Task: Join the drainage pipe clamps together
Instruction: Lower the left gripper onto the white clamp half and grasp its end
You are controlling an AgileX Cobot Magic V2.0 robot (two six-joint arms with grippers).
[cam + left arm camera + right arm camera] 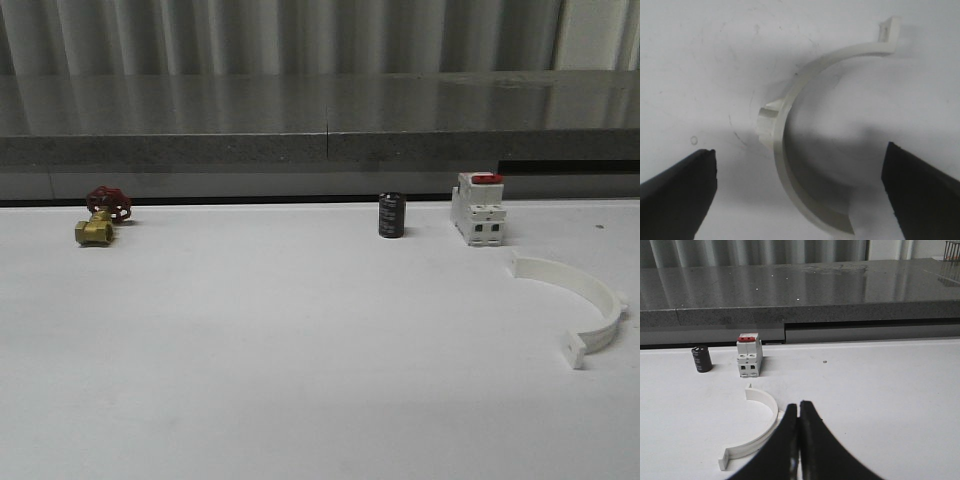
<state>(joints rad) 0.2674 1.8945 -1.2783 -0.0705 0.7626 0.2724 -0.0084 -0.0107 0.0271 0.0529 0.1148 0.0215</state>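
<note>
Nothing is joined yet. One clamp half (575, 303) lies on the desk (300, 350) at right, near the closed, empty right gripper (799, 440); the wide-open left gripper (799, 190) straddles, apparently untouching, the other half (795, 145).

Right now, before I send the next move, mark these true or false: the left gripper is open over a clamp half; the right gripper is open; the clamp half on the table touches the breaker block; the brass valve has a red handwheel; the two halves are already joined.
1. The left gripper is open over a clamp half. True.
2. The right gripper is open. False: its fingers are pressed together, holding nothing.
3. The second clamp half touches the breaker block. False: bare table separates them.
4. The brass valve has a red handwheel. True.
5. The halves are joined. False: each lies alone.
</note>
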